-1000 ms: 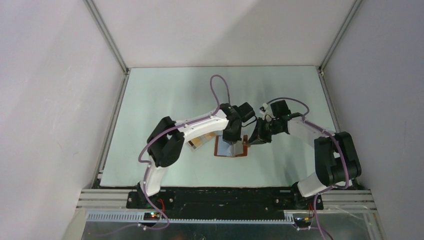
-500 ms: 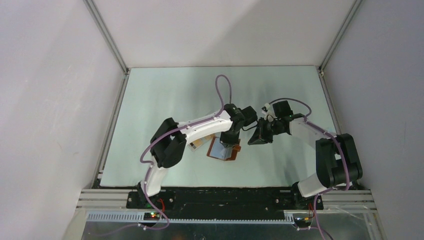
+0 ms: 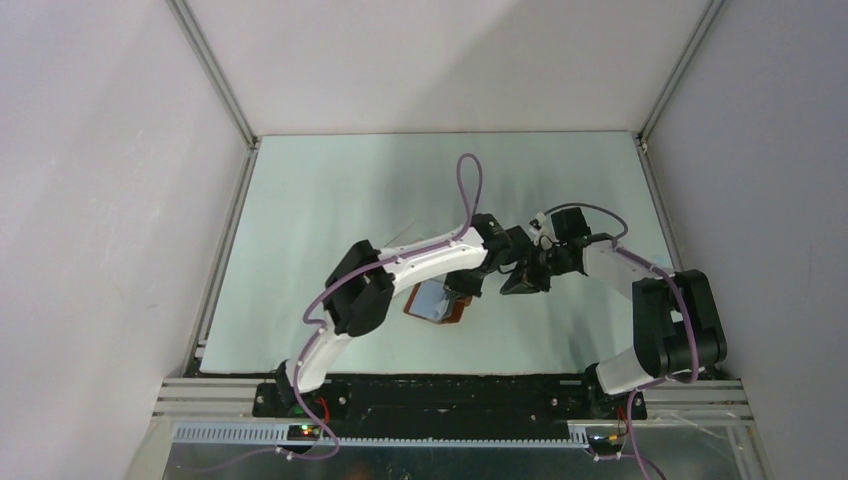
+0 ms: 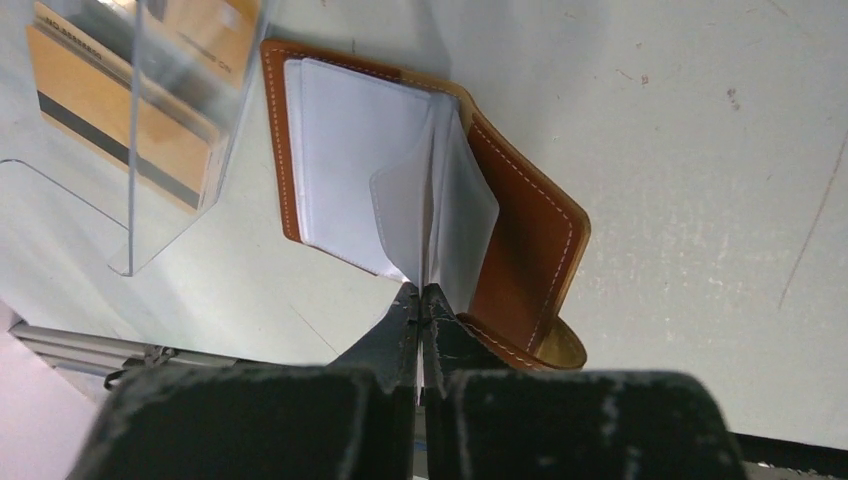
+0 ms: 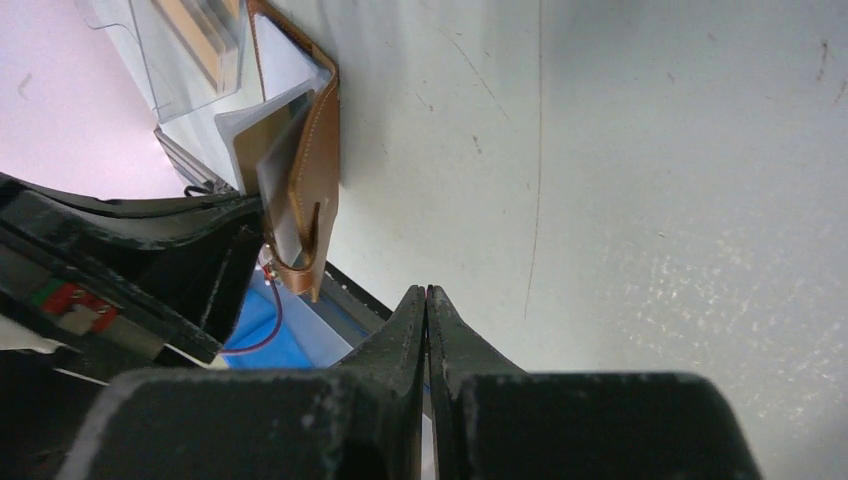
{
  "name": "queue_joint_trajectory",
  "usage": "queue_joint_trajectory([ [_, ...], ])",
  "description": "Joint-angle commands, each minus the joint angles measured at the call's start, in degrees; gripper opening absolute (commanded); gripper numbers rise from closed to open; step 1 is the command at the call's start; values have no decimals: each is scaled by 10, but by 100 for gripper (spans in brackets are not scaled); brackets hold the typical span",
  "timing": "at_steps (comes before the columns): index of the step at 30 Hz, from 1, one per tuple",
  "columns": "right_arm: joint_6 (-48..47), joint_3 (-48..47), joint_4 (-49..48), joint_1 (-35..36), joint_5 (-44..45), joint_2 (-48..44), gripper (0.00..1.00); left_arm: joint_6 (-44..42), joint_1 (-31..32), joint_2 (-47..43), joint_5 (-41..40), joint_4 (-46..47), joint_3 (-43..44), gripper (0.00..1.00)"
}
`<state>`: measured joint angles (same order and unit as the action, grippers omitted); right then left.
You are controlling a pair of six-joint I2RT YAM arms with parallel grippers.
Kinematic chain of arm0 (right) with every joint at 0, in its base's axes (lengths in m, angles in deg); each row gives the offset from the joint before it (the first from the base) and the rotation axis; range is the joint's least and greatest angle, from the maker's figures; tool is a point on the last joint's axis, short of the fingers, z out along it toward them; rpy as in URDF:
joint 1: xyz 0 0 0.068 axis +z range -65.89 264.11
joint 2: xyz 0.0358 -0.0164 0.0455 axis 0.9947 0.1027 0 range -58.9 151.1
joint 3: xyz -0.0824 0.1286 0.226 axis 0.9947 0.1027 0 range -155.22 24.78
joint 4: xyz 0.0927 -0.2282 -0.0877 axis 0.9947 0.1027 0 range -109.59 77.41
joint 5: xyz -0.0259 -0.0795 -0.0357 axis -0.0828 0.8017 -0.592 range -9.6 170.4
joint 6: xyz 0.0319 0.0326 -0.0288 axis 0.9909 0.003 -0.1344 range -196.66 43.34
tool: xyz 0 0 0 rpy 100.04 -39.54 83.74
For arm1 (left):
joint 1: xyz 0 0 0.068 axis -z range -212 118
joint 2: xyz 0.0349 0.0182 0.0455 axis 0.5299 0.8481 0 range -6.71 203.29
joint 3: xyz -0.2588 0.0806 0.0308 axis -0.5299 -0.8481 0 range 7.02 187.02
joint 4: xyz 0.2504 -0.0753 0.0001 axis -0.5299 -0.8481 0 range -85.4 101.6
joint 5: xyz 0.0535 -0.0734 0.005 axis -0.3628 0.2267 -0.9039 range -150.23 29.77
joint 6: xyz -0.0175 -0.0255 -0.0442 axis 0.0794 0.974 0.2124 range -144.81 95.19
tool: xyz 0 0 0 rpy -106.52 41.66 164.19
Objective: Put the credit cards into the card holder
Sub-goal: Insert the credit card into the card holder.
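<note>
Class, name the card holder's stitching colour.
White, along the brown card holder; left wrist view shows it best.

A pale greenish-white surface (image 3: pixel 330 200) filled the floor of an enclosure with plain white walls (image 3: pixel 100 200) on the left, back and right. Slim aluminium rails (image 3: pixel 215 75) ran along the corners where the walls met. At the near edge lay a black plate (image 3: pixel 450 392) with metal framing in front of it. Up close, the surface showed fine scratches and small dark specks. A clear plastic box (image 4: pixel 165 215) stood on it, its transparent walls catching reflections, with one bottom corner resting on the surface.
</note>
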<state>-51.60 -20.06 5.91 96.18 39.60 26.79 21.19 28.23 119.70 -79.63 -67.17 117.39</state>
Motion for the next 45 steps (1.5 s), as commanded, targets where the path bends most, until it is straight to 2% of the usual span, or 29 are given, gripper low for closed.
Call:
queue_joint_trajectory([
  [1, 4, 11, -10, -7, -1, -19, 5, 20, 17, 33, -31, -50, 47, 0],
  [3, 3, 15, -10, -7, -2, -20, 5, 21, 24, 50, -31, -60, 73, 2],
  [8, 1, 18, -8, -8, -2, -25, 5, 25, 39, 82, -2, -66, 127, 22],
  [12, 0, 19, -6, -8, -3, -27, 5, 27, 41, 86, 18, -60, 137, 32],
  [18, -5, 20, -3, -8, -4, -25, 5, 19, 41, 70, 44, -25, 133, 36],
  [24, -9, 21, 3, -9, -5, -28, 5, 10, 38, 51, 107, 60, 86, 36],
  [33, -12, 21, 8, -10, -15, -45, 5, -2, 20, -83, 161, 257, -53, 38],
  [34, -11, 20, 8, -10, -16, -50, 6, 0, 15, -109, 172, 292, -84, 38],
  [35, -6, 20, 4, -9, -24, -60, 6, 6, 6, -164, 195, 343, -150, 41],
  [39, 0, 12, 3, 2, -34, -67, 4, 22, -17, -241, 250, 473, -266, 41],
  [41, 5, 0, 3, 15, -36, -68, 3, 33, -30, -276, 262, 516, -324, 42],
  [45, 21, -34, 6, 51, -25, -71, 0, 49, -61, -342, 245, 546, -420, 41],
])
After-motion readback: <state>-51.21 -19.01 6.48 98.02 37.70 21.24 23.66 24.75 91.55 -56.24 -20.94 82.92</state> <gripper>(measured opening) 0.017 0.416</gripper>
